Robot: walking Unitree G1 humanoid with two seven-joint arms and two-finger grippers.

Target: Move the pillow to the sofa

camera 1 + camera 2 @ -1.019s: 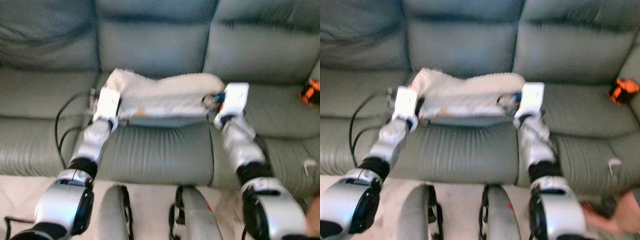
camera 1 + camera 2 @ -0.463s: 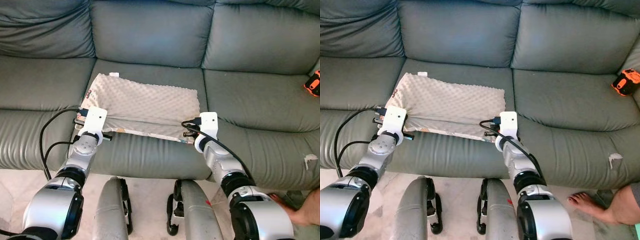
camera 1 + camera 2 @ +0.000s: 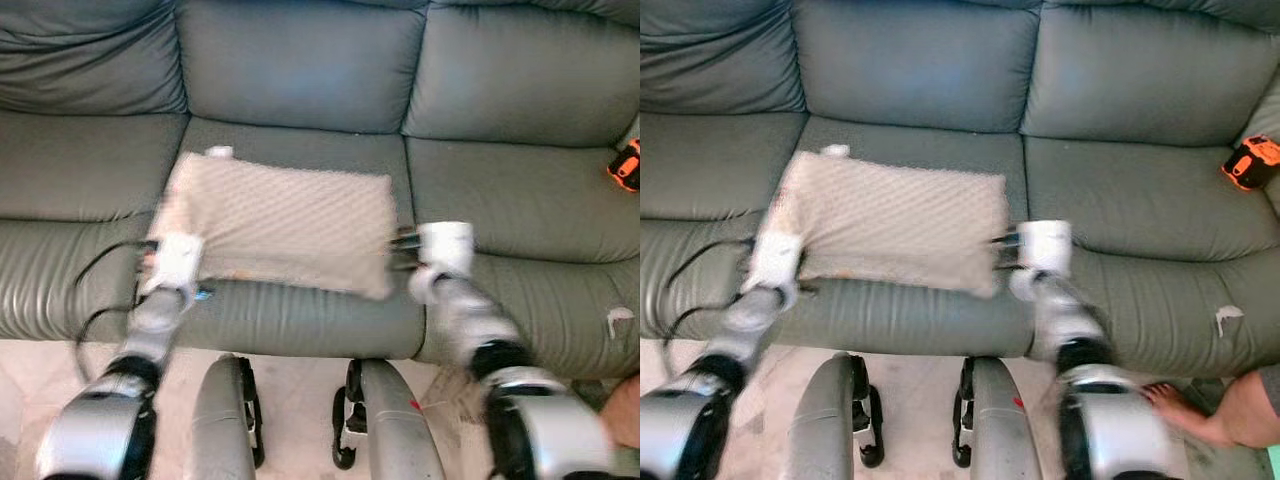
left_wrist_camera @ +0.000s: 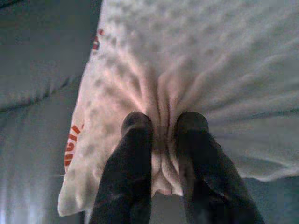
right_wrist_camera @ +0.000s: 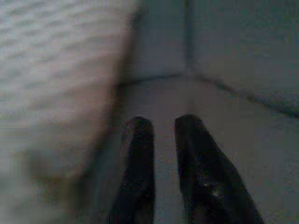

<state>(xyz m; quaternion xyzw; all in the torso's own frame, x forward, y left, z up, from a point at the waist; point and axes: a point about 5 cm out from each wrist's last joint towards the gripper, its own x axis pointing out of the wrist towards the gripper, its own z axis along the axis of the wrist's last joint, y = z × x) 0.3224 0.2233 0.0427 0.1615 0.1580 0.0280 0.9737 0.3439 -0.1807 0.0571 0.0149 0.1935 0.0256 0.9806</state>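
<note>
A cream, bumpy-textured pillow (image 3: 280,225) lies flat on the middle seat cushion of the grey leather sofa (image 3: 510,195). My left gripper (image 4: 161,126) is at the pillow's near left edge, its fingers (image 4: 135,135) shut on a bunched fold of the fabric. My right gripper (image 5: 163,126) sits just off the pillow's near right corner, over bare sofa leather. Its fingers (image 5: 140,140) stand a narrow gap apart with nothing between them. Both arms are motion-blurred in the eye views.
An orange and black tool (image 3: 1248,162) rests on the sofa's far right seat. A small white scrap (image 3: 1225,318) shows on the front of the right cushion. A person's bare foot (image 3: 1185,405) is on the floor at the right, beside my legs (image 3: 225,420).
My right gripper has let go of the pillow's corner and slid right onto bare cushion. The left gripper stays clamped on the pillow's edge and has pulled slightly back.
</note>
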